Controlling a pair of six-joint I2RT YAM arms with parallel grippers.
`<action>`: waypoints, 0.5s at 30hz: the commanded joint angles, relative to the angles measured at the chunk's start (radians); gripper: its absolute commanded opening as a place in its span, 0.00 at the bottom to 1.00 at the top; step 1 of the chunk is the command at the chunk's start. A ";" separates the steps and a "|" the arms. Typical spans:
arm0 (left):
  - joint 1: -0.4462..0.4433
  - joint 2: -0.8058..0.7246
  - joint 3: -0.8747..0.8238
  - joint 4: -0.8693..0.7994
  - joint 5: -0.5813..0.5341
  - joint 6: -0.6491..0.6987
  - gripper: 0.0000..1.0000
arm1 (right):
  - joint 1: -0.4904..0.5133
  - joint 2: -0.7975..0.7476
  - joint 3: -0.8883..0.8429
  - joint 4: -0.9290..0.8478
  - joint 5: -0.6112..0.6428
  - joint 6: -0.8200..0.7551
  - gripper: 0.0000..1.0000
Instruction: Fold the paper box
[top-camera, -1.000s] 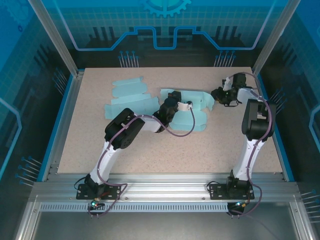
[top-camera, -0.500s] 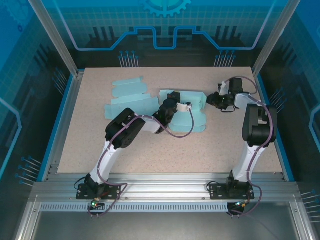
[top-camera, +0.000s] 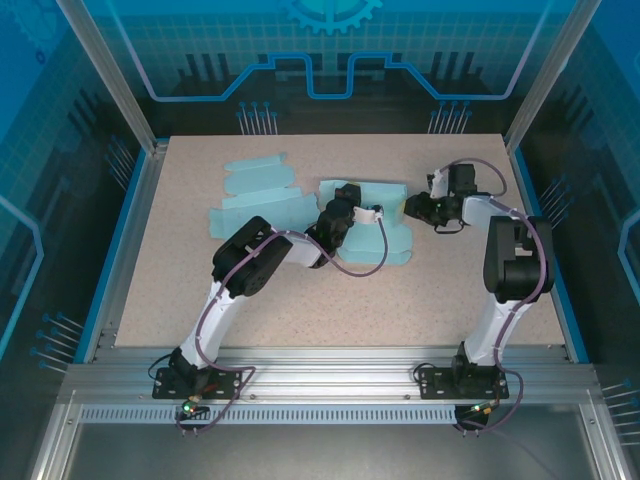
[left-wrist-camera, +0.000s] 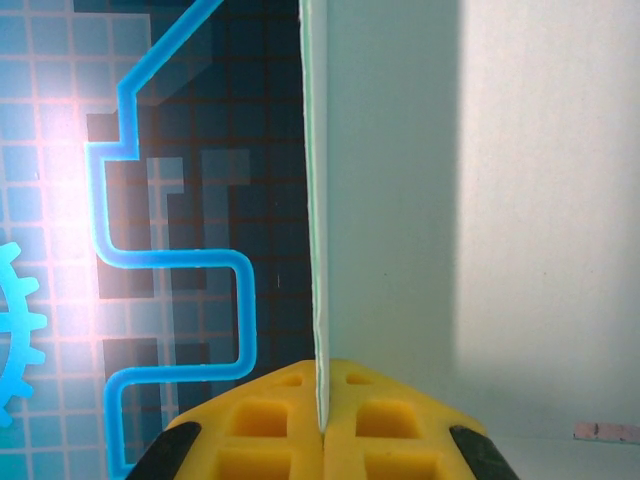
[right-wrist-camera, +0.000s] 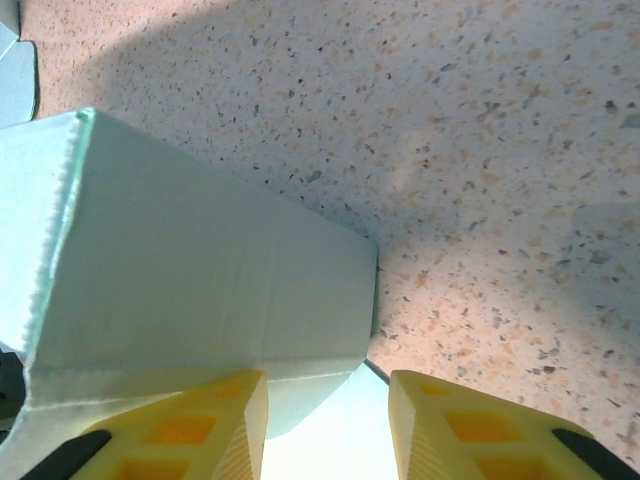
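A pale teal, partly folded paper box (top-camera: 398, 238) is being rested on a speckled beige tabletop (top-camera: 350, 310), which is being seen under and all around the box. One upright panel of the box is being pinched by the left gripper (top-camera: 350, 202). In the left wrist view, its yellow fingers (left-wrist-camera: 250, 430) are being pressed together on the panel's thin edge. The right gripper (top-camera: 413, 208) is being held at the box's right end with its jaws spread apart. In the right wrist view, a bit of the box's edge is being seen between its yellow fingers (right-wrist-camera: 180, 430). A second, flat teal paper cutout (top-camera: 255, 195) is being seen lying just beside the box's left side.
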 joint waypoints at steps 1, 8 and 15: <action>0.003 0.032 -0.019 -0.016 0.033 0.014 0.00 | 0.034 -0.019 0.009 0.020 0.024 -0.030 0.40; 0.002 0.029 -0.025 -0.026 0.047 0.011 0.00 | 0.068 0.006 0.059 0.008 0.077 -0.046 0.42; 0.003 0.021 -0.032 -0.072 0.058 -0.019 0.00 | 0.108 -0.004 0.034 0.041 0.110 -0.031 0.43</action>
